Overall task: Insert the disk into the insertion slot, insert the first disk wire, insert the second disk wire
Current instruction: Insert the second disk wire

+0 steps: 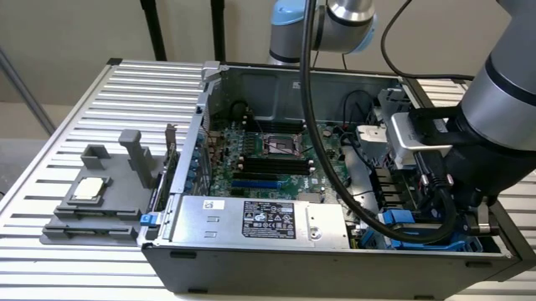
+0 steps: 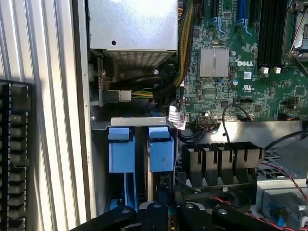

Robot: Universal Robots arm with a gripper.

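The disk (image 2: 161, 153) stands edge-on in its blue carrier, seated in the insertion slot (image 2: 141, 159) beside a second blue carrier (image 2: 121, 150). My gripper (image 2: 169, 206) hangs directly over the near end of the disk, its black fingers (image 2: 156, 211) pressed together. A small dark part (image 2: 164, 181) sits at the disk's end just beyond the fingertips; I cannot tell whether it is a wire plug or whether it is pinched. In the exterior view the arm's wrist (image 1: 469, 169) partly covers the blue carriers (image 1: 403, 221) at the case's front corner, on the exterior view's right.
The silver power supply (image 1: 251, 219) lies next to the slot, with black and yellow cables (image 2: 144, 89) running from it. The green motherboard (image 1: 268, 157) fills the open case. A black fan shroud (image 2: 224, 159) and thin red wires (image 2: 231, 199) crowd the gripper. A grey fixture (image 1: 92, 210) lies on the slatted table (image 1: 50, 269).
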